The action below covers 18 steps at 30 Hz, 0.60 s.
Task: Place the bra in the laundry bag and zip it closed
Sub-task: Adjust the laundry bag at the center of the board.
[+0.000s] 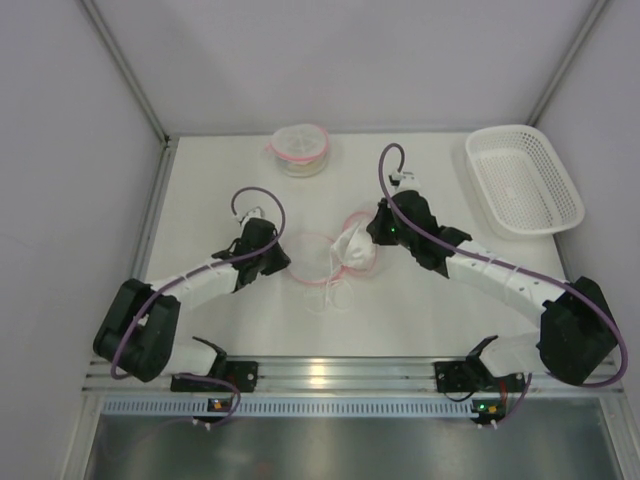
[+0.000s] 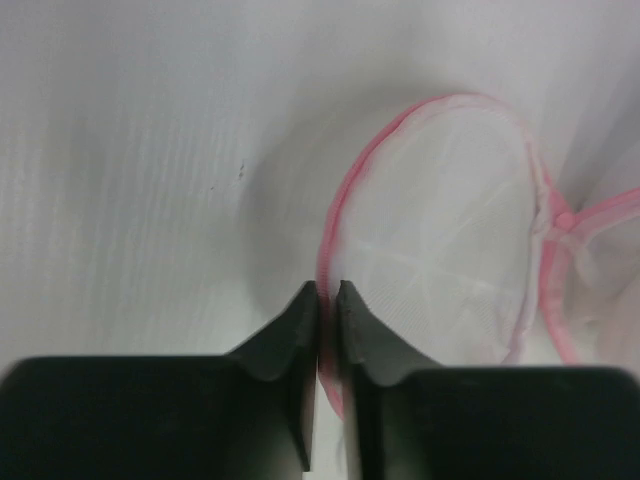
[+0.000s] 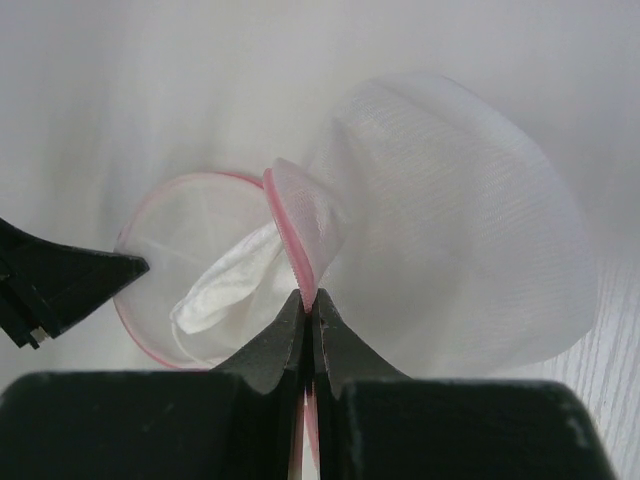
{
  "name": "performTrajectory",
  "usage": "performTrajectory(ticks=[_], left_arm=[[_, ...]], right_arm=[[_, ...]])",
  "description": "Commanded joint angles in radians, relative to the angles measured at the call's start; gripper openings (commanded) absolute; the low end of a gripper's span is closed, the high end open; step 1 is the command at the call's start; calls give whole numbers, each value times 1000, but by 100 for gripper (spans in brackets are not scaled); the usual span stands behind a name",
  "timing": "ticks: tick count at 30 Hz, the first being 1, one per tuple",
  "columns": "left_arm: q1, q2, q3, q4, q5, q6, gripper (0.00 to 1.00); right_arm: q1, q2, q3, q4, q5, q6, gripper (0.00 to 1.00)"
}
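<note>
Left gripper (image 2: 326, 290), lower centre of its wrist view: jaws pressed nearly together on the pink rim of the round white mesh laundry bag (image 2: 440, 230). Right gripper (image 3: 308, 298) pinches the opposite rim, raised. Crumpled white bra (image 3: 230, 285) sits at the bag's open mouth, centre of the top view. Farther back: second pink-rimmed mesh pouch (image 1: 298, 148) top centre, white plastic basket (image 1: 525, 178) upper right.

Mid-frame the pink-rimmed laundry bag (image 1: 325, 260) lies on the table (image 1: 420, 300), left gripper (image 1: 285, 264) at its left edge, right gripper (image 1: 371, 236) at its upper right. A white basket (image 1: 523, 180) sits upper right of frame.
</note>
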State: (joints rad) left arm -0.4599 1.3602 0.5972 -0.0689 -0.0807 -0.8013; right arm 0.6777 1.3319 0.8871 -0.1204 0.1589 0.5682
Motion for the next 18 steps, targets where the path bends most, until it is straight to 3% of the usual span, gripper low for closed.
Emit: performTrajectory(ticks=[1,2,9,13,18], left_arm=[[1,-1,34,170,28,26,0],[1,-10,62,158,42,43,0],[0,-196,481,-392,-83,307,0],[0,-231,692,-535,-74,416,0],[0,-207,800,-638,-27,445,0]], right_arm=[[-4,7,61,2,-7,-14,0],[-7,4,64,-2,-6,-13,0],[-12,-31,73,-54,-12,22,0],[-12,-45,78,-82,-6,29,0],[-10,-43,105,-142,4,24,0]])
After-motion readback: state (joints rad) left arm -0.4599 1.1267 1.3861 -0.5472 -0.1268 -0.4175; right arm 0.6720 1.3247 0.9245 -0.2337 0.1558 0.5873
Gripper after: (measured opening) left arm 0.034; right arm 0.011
